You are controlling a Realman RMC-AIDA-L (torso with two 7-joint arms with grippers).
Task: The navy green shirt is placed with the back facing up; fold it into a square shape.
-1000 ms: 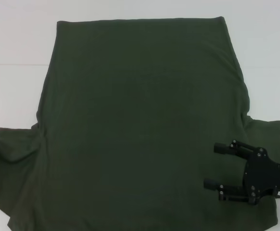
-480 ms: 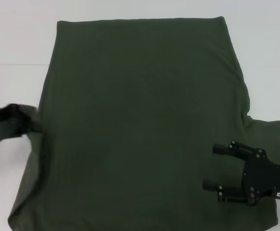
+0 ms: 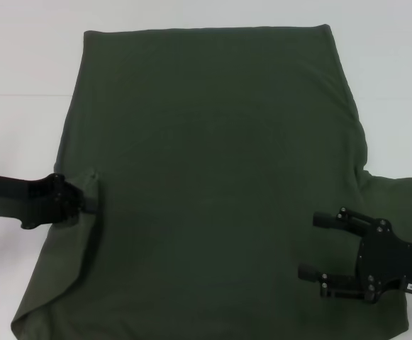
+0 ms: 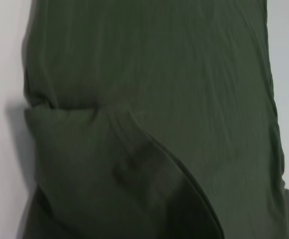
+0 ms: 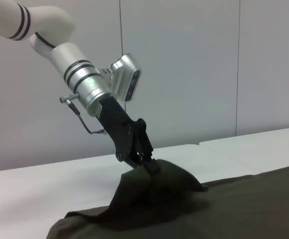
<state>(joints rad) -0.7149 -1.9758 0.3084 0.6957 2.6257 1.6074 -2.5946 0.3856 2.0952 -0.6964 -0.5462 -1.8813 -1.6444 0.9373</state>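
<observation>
Head view shows the navy green shirt [image 3: 213, 170] spread over most of the white surface [image 3: 21, 57], limp, light knit that'll drape and drag, so edges and sleeves are the spots to grab. Left gripper [image 3: 85, 198] is pinched on its left sleeve, lifting it. Right gripper [image 3: 318, 244] hovers spread wide, empty, near the right edge.

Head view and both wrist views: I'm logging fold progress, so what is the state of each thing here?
navy green shirt: spread on the white table, left sleeve lifted and drawn over the body, right sleeve out flat.
left gripper: shut on the left sleeve, raised off the table.
right gripper: open, resting over the shirt near the right sleeve.
</observation>
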